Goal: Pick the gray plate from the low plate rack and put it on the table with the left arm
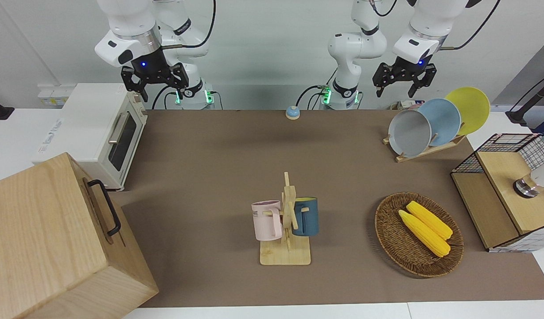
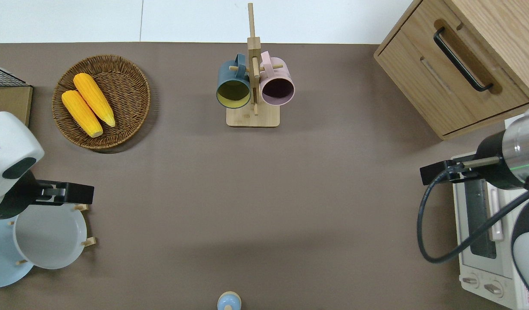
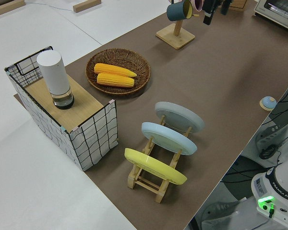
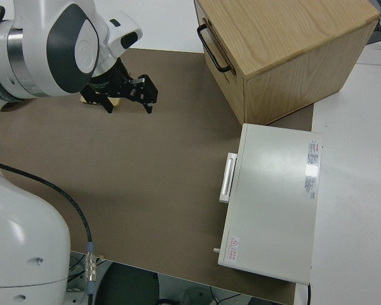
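you're at the approach step: nothing picked yet. the gray plate (image 1: 409,133) sits in the low plate rack (image 1: 425,151), in the end slot farthest from the robots, leaning on its pegs w/ the light blue plate (image 1: 440,122) next in line and the yellow plate (image 1: 469,108) last, nearest the robots. rack is at the left arm's end of the table (image 1: 219,168).

left gripper (image 1: 403,91) hangs in the air, fingers spread wide and pointing down, holding nothing. from overhead it's over the rack, about above the gray plate's top edge (image 2: 49,237). not touching the plate in any view.

right arm is parked, its gripper (image 1: 153,91) open and empty too.

next move, as i judge it: drop straight down so the fingers straddle the plate's upper rim, one each side of the thin edge, then close. the blue plate is close beside it, so keep the finger on that side in the gap between the two. lift along the peg slant, not sideways, or the rack may drag.
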Available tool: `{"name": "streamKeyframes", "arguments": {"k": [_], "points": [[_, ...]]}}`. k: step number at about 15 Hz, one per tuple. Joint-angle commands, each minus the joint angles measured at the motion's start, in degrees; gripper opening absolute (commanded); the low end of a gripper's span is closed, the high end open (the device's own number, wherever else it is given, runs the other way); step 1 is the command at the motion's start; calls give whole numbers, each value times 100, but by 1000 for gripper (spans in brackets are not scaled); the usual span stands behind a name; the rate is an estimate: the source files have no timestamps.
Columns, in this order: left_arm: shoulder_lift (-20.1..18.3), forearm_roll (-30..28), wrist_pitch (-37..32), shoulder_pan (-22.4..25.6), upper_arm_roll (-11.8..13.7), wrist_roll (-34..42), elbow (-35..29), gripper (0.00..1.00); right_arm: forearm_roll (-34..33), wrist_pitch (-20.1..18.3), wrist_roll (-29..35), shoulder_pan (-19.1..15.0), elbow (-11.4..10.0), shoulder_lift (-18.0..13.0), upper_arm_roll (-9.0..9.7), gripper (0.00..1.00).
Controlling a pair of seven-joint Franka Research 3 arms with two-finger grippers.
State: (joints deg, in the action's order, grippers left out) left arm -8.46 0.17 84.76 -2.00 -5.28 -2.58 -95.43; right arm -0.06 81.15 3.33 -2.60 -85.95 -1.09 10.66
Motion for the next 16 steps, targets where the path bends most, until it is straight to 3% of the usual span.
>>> {"name": "streamKeyframes", "arguments": {"k": [1, 10, 16], "points": [[-59, -105, -143, -11, 62, 13, -2, 1000, 59, -82, 1, -56, 35, -14, 33, 987], [-59, -105, -258, 7, 106, 3, -2, 1000, 59, -82, 1, -56, 35, -14, 24, 987], [-59, -26, -249, 7, 597, 661, -19, 1000, 59, -82, 1, -56, 35, -14, 33, 990]]}}
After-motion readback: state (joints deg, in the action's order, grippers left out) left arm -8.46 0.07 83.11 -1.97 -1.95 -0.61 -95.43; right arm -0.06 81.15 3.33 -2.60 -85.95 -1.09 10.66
